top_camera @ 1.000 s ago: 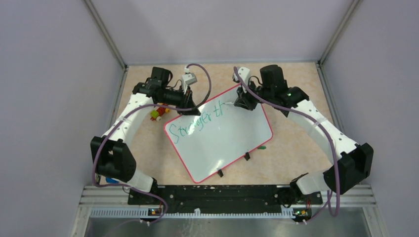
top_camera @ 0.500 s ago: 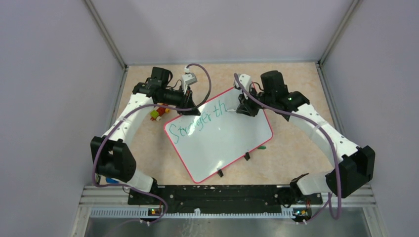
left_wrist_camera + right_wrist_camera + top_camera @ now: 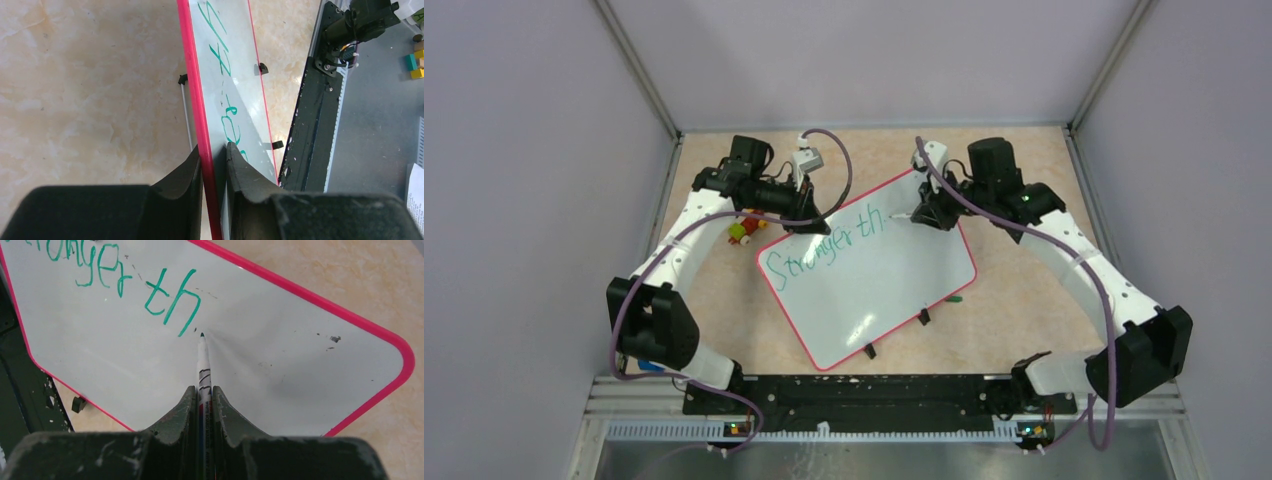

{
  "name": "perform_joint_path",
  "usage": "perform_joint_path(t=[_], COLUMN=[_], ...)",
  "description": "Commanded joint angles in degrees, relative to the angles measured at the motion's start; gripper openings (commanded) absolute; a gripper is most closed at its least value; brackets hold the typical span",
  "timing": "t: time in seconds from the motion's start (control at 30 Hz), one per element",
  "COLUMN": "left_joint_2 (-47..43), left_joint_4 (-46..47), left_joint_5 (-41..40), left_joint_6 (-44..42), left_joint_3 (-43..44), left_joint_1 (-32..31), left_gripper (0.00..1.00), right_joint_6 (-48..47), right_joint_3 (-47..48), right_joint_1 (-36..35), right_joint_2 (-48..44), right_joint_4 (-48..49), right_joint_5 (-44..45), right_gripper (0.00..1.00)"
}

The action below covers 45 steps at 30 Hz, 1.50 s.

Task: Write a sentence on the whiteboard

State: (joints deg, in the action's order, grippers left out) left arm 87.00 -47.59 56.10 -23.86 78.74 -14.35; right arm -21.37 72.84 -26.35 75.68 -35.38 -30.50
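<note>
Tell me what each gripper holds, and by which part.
The left gripper pinches the whiteboard by its red rim. The right gripper clamps the marker by its barrel, well behind the tip.

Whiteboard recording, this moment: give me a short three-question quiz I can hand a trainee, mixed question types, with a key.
1. True or false: the left gripper is clamped on the whiteboard at its red rim.
2. The right gripper holds: A) an eraser, B) a marker, C) nothing.
3. Fill in: the green sentence now reads "Stronger ___".

Key: 1 true; 2 B; 3 th.
</note>
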Motion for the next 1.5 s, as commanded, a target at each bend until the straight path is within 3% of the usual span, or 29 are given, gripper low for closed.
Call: perform_joint_path(t=[0.0, 0.8, 1.47], left_joint_2=[-0.78, -0.36, -0.64], left_joint_4=[1.4, 1.36, 1.35], left_joint_5=[-1.61, -1.73, -2.0], left_joint_6=[-4.17, -4.53, -4.43], left_joint_3=[-0.62, -0.65, -0.63], left_joint_1=[-2.13, -2.17, -2.17], left_gripper=[0.0, 0.0, 0.0], right_joint_6=[1.72, 2.62, 0.81], right_joint_3=[3.47, 5.63, -1.64], right_joint_1=[1.09, -1.21, -1.56], right_joint_2=[-1.4, 4.82, 0.4], right_joint_4=[3.42, 6.19, 4.22], right_joint_5=[-0.43, 2.64, 2.11], right_gripper=[0.0, 0.0, 0.0])
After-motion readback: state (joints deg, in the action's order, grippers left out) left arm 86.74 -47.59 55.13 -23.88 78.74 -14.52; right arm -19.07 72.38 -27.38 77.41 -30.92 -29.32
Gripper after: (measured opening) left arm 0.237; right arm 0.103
